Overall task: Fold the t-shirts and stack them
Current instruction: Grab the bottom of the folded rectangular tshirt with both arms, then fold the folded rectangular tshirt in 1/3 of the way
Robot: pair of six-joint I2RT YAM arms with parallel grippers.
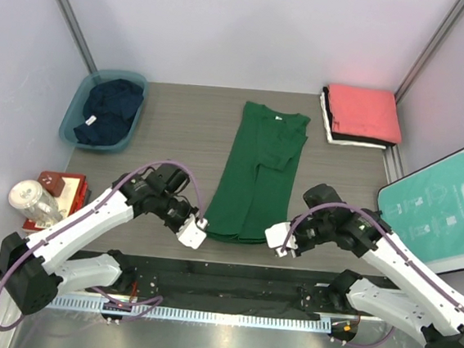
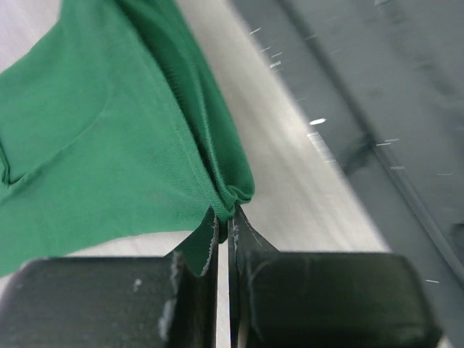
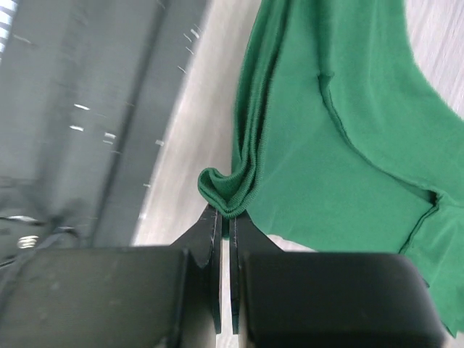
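We see only thin edges of the folded black and white cotton tees (image 1: 350,140) beneath the coral-red one (image 1: 363,113). The teal-and-white instruction board (image 1: 437,222) runs off the right edge; its diagrams (image 1: 435,198) are too small for us to read.

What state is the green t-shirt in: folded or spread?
Partly folded: the green t-shirt lies as a narrow lengthwise strip, sleeves turned in.

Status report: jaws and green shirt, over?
Left jaws shut on dark green cotton t-shirt, near-left corner. Right jaws shut on near-right corner. Nothing lies on it.
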